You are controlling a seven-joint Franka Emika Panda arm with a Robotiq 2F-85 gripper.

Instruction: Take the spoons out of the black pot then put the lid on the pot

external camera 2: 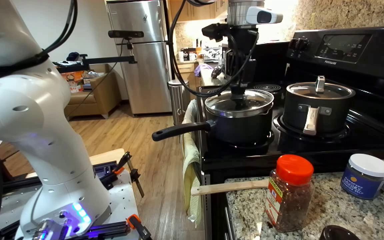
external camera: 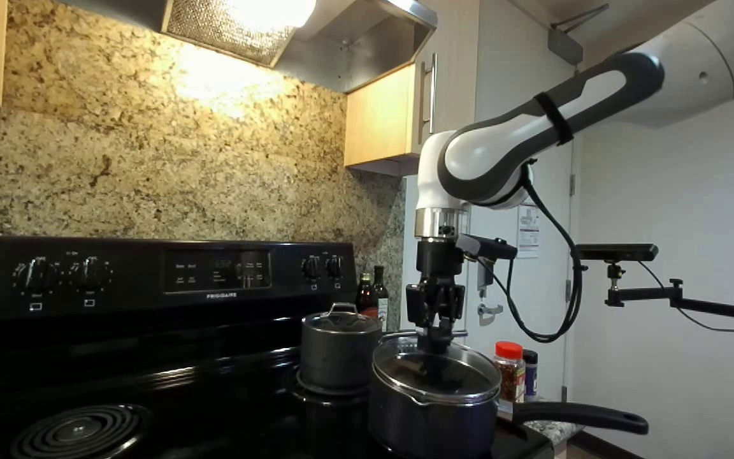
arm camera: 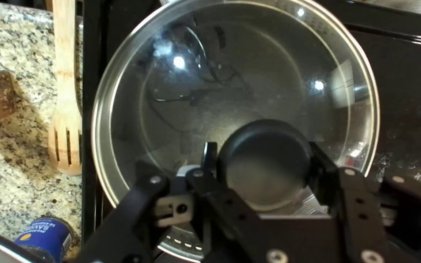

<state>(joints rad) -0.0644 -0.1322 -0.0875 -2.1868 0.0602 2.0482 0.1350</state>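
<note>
The black pot (external camera: 434,424) stands on the stove, and its long handle (external camera 2: 182,129) points off the stove's side. The glass lid (external camera 2: 223,104) with its steel rim rests over the pot's mouth in both exterior views. In the wrist view the lid (arm camera: 232,76) fills the middle. My gripper (external camera: 436,338) points straight down. Its fingers (arm camera: 263,159) are on both sides of the lid's black knob, close against it. A slotted wooden spoon (arm camera: 66,109) lies on the counter beside the stove; it also shows in an exterior view (external camera 2: 230,186). I see no other spoon.
A smaller grey pot (external camera: 339,354) with its own lid stands behind the black pot. A red-capped spice jar (external camera 2: 290,193) and a blue jar (external camera 2: 358,180) stand on the granite counter (external camera 2: 328,206). A towel (external camera 2: 191,156) hangs at the stove's front. The range hood (external camera: 316,38) is above.
</note>
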